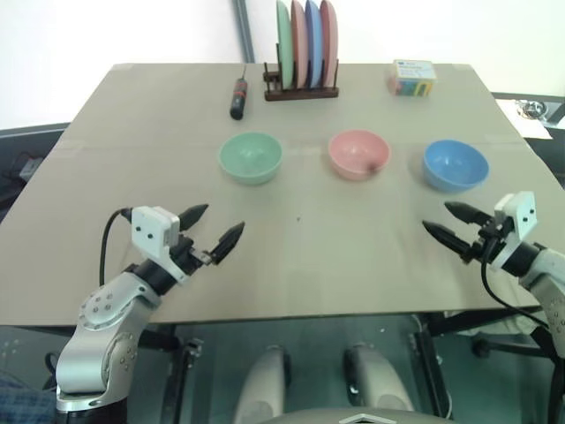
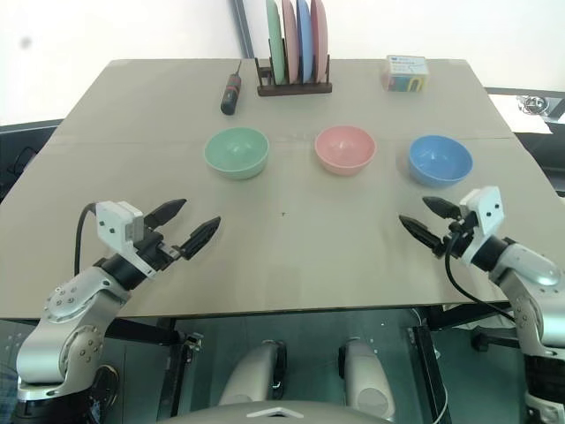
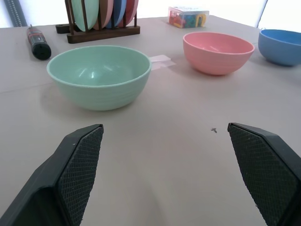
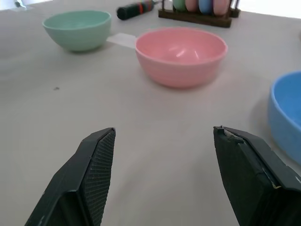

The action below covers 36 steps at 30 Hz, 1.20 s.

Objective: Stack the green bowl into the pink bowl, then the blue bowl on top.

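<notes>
Green bowl [image 3: 99,75] beyond spread jaws

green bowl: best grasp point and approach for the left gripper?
Pinch the near rim of the green bowl, one finger inside, one outside. It sits upright and open, too wide to span easily. Probably come from the front with the open left gripper, which hovers short of it; the pink bowl stands apart.

I see a tan table [image 1: 291,256] with three bowls in a row across its middle, well apart: the green bowl [image 1: 251,156] on the left, the pink bowl [image 1: 358,154] in the centre, the blue bowl [image 1: 455,165] on the right. Along the far edge lie a dark screwdriver [image 1: 238,97], a wooden rack [image 1: 301,92] holding upright plates [image 1: 305,42], and a small clear box [image 1: 413,77] of coloured pieces.
</notes>
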Each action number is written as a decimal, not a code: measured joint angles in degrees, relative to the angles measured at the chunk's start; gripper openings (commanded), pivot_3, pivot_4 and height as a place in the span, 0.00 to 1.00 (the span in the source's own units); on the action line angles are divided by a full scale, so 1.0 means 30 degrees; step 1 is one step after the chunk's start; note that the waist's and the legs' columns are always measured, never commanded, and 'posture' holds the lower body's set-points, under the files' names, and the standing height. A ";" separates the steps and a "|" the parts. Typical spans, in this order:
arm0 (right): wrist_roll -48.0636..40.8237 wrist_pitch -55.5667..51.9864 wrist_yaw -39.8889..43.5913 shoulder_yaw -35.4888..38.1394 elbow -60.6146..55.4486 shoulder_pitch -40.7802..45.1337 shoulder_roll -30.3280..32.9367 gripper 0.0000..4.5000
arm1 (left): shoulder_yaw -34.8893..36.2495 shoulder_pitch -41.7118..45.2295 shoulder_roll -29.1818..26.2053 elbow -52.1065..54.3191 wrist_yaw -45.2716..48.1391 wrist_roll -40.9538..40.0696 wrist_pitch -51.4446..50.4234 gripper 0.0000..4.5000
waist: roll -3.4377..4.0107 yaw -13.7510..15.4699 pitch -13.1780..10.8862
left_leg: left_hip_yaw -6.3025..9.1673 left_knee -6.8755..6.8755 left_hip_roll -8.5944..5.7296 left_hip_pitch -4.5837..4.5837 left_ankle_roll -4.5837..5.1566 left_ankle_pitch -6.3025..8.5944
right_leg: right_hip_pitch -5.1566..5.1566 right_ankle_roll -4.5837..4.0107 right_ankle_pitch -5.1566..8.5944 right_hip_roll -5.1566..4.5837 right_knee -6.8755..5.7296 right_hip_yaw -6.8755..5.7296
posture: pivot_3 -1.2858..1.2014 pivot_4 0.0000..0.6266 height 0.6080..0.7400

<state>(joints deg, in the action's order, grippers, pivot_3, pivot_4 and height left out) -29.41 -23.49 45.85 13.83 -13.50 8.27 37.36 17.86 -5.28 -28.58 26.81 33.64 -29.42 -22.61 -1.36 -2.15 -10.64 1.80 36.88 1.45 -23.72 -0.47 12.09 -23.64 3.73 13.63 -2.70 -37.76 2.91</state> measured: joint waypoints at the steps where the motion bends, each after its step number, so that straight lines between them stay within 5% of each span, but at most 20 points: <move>1: 0.0007 -0.0130 0.0014 -0.0260 -0.0035 0.0563 0.0114 0.83 | -0.0005 0.0022 0.0015 0.0001 0.0001 -0.0017 0.0008 1.00 | 0.0000 0.0000 0.0000 | -0.0001 0.0001 0.0000 -0.0002 0.0000 0.0000 | 0.0000 0.0000 0.0000 0.0000 0.0000 0.0000 | 0.52 0.24 1.00; 4: 0.0331 -0.0420 0.0129 -0.1224 0.0009 0.2613 0.0429 0.97 | -0.0013 0.0147 0.0098 -0.0009 -0.0056 -0.0072 0.0029 1.00 | 0.0000 0.0013 0.0000 | 0.0004 0.0003 0.0000 -0.0005 0.0000 0.0000 | -0.0001 -0.0003 -0.0002 0.0000 0.0002 -0.0005 | 0.52 0.24 1.00; 9: 0.2753 -0.0779 0.0372 -0.4226 0.2322 0.7367 0.1010 0.97 | 0.0085 0.0283 0.0420 0.0006 -0.0148 -0.0824 0.0028 1.00 | -0.0001 -0.0002 0.0000 | 0.0008 0.0006 -0.0001 -0.0007 0.0000 0.0000 | 0.0000 -0.0058 -0.0036 -0.0001 0.0005 -0.0015 | 0.52 0.24 1.00; 17: 0.8236 0.2340 0.1901 -0.9734 1.3249 1.5122 -0.2109 0.97 | -0.0079 -0.0181 0.0559 0.1044 0.0806 -0.3265 -0.0143 1.00 | 0.0004 -0.0088 -0.0005 | 0.0002 -0.0016 -0.0001 -0.0015 -0.0001 0.0000 | -0.0023 0.0004 -0.0084 0.0003 -0.0002 -0.0007 | 0.52 0.24 1.00; 26: 1.1748 0.6205 0.1586 -1.1193 2.5012 2.0271 -0.5557 0.97 | 0.0008 -0.0156 0.0142 0.1263 0.1087 -0.3764 -0.0107 1.00 | 0.0008 -0.0092 -0.0011 | 0.0020 -0.0035 -0.0019 -0.0028 -0.0003 -0.0001 | -0.0027 0.0002 -0.0086 -0.0013 0.0008 -0.0027 | 0.52 0.24 1.00; 29: 1.2589 0.7162 0.0776 -1.1190 2.7115 2.0924 -0.6260 0.81 | -0.0001 -0.0197 0.0077 0.1401 0.1082 -0.3761 -0.0105 1.00 | 0.0014 -0.0113 -0.0014 | 0.0019 -0.0049 -0.0017 -0.0023 -0.0003 -0.0001 | -0.0032 0.0001 -0.0086 -0.0012 0.0007 -0.0024 | 0.52 0.24 1.00; 36: 1.3681 0.8304 0.0460 -1.1103 2.8459 2.1224 -0.6935 0.21 | 0.0007 -0.0665 -0.0020 0.1781 0.0908 -0.3759 -0.0091 1.00 | 0.0018 -0.0102 -0.0016 | 0.0019 -0.0052 -0.0017 -0.0022 -0.0003 -0.0001 | -0.0035 0.0002 -0.0087 -0.0011 0.0004 -0.0023 | 0.52 0.24 1.00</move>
<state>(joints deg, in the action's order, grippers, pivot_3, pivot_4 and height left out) 11.63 1.42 47.23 -19.48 71.88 71.94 16.55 17.88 -7.28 -28.64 32.15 36.37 -40.70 -22.88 -1.31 -2.45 -10.69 1.86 36.73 1.39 -23.79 -0.48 12.08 -23.74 3.73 13.37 -2.73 -37.75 2.84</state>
